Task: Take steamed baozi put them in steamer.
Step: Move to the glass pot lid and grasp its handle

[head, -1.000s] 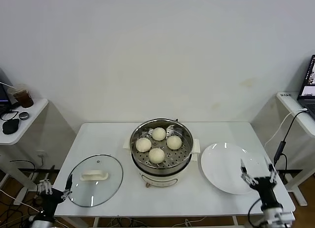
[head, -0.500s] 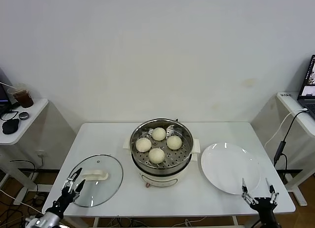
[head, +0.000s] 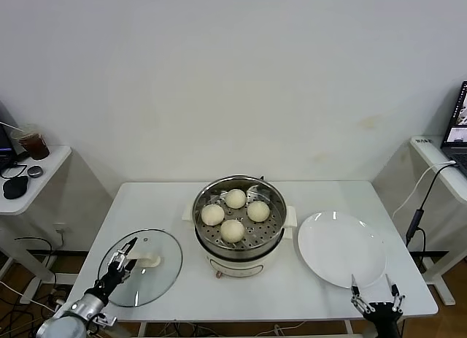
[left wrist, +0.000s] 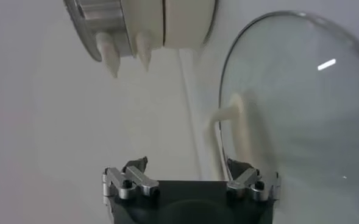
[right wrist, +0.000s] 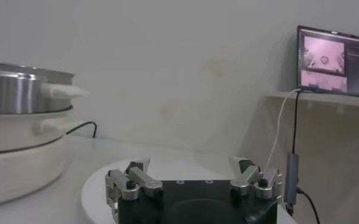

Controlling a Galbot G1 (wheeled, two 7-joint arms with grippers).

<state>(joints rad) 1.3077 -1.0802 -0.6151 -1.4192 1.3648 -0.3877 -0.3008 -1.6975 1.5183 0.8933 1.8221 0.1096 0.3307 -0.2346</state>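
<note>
Your four cream-white round dough buns (head: 234,213) sit centre frame inside the shiny steel steamer pot (head: 273,238). Left pincer (head: 123,255) lower left, right pincer (head: 373,293) lower right, both spread wide, holding nothing.

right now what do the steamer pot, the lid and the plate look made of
The steamer pot looks like polished stainless steel, mirror-bright with a perforated tray, on a matte white, likely plastic base. The lid seems clear glass: the table shows through. The plate is glossy white, perhaps ceramic.

In the left wrist view the steamer (left wrist: 144,27) is cut off by the frame edge, showing only part of it, and the glass lid (left wrist: 301,103) runs off frame. The right gripper (head: 373,300) is partly cropped in the head view.
</note>
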